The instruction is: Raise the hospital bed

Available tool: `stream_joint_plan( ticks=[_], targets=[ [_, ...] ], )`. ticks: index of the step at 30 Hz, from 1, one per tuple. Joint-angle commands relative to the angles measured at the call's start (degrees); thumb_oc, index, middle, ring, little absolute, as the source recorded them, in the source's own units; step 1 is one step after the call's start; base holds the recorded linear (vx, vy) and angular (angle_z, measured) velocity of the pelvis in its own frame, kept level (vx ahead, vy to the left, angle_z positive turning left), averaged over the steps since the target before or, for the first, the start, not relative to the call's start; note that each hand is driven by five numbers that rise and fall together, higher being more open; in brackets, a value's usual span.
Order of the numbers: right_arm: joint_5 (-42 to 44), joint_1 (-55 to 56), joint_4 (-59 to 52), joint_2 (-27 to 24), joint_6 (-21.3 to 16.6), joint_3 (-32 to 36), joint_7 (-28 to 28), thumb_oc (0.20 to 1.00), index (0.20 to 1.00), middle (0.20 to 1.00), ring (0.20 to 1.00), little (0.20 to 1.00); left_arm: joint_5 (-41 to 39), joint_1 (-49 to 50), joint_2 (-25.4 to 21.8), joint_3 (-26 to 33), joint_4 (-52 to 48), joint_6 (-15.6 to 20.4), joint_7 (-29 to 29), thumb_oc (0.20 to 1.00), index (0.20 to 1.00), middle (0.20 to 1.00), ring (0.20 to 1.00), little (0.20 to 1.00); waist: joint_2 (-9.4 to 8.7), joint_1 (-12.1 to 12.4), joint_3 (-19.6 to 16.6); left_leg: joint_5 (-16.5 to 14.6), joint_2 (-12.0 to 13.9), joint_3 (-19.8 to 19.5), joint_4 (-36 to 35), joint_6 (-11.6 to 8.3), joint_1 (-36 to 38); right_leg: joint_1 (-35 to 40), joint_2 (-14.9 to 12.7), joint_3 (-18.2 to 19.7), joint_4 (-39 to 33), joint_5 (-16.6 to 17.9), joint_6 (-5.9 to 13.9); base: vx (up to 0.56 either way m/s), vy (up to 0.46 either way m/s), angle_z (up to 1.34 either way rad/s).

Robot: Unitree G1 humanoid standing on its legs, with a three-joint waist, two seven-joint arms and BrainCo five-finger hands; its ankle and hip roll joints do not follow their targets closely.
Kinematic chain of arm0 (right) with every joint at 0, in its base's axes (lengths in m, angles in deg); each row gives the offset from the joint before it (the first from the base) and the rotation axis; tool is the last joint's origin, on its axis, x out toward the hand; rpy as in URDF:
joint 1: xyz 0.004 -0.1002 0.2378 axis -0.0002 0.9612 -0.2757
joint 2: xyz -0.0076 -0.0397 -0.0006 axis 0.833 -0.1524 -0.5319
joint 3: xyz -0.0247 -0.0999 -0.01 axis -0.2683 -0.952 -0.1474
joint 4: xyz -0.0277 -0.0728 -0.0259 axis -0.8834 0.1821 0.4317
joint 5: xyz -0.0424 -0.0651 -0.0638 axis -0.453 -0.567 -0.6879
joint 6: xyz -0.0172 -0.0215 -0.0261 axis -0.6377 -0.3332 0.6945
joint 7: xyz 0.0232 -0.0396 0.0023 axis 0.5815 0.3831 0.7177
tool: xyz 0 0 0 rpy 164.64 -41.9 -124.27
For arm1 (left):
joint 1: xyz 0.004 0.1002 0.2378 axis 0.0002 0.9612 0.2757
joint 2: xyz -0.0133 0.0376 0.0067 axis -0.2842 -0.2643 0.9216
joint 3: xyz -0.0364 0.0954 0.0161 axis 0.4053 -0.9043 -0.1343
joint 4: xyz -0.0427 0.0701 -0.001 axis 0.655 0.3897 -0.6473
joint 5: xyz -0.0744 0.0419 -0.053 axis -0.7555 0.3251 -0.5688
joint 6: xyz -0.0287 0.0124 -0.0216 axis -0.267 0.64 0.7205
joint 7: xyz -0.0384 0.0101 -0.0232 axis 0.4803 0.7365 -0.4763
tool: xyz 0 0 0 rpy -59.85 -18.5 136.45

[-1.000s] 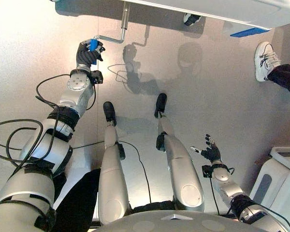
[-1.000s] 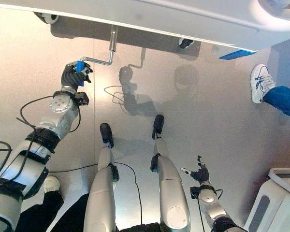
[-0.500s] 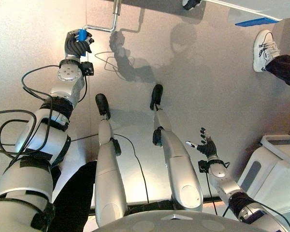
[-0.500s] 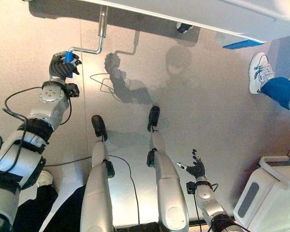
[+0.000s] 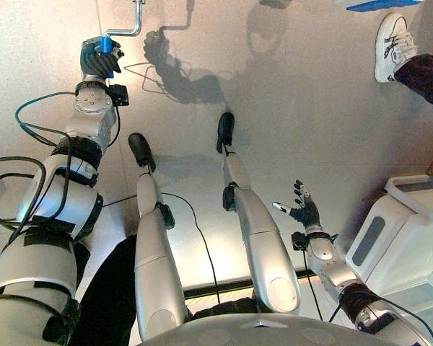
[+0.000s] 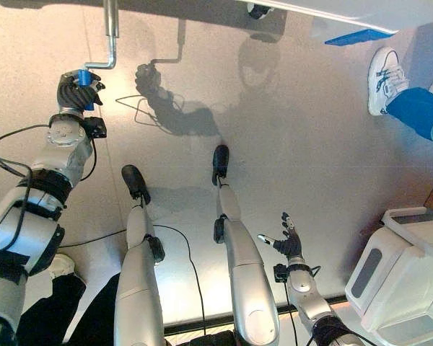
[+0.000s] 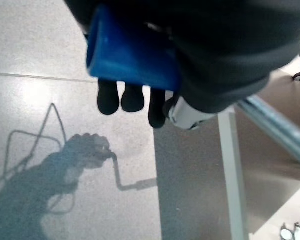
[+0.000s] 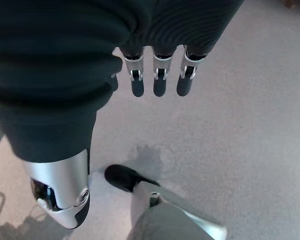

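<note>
Crank handle (image 6: 84,76) of the bed (image 6: 332,11), blue-gripped, sat far left over the floor (image 6: 289,144), the left hand (image 6: 76,89) curled round it. Near right, the right hand (image 6: 286,244) hung spread, holding nothing.

I'm looking down on a pale grey speckled floor (image 5: 325,122) with a faint seam line in it, lit from above so that hard shadows fall across it. At the lower right stands a white plastic unit (image 5: 408,238) with a grey panel. At the upper right — a person's white sneaker (image 6: 381,79) and blue trouser leg (image 6: 418,119).
</note>
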Motion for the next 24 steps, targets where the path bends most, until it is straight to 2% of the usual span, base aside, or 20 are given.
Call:
stream_joint_plan(
  ticks=[1,24],
  targets=[
    [0.2,4.5,-1.4,-0.9,-1.0,0.7,1.5,1.0,1.0,1.0,1.0,1.0,1.9,-3.2,-8.2,3.9,2.9,0.9,-3.2,0.2,0.2,0.2,0.2,0.2,-3.24,1.8,-0.2,-4.4,-3.6,2.0,-0.2,3.88,3.5,3.5,-2.4,3.3,0.1,-1.0,8.73,0.0,-0.074,-0.07],
    [-0.5,5.7,-2.3,-1.9,-1.7,0.8,2.0,1.0,1.0,1.0,1.0,1.0,2.0,-2.8,-3.9,4.8,-0.3,1.5,-4.0,0.2,0.2,0.2,0.2,0.2,-4.53,-1.8,-0.2,-4.5,-0.7,6.3,-0.2,2.5,4.9,0.7,0.8,6.0,0.6,-0.2,8.36,0.01,-0.055,-0.09]
  ],
)
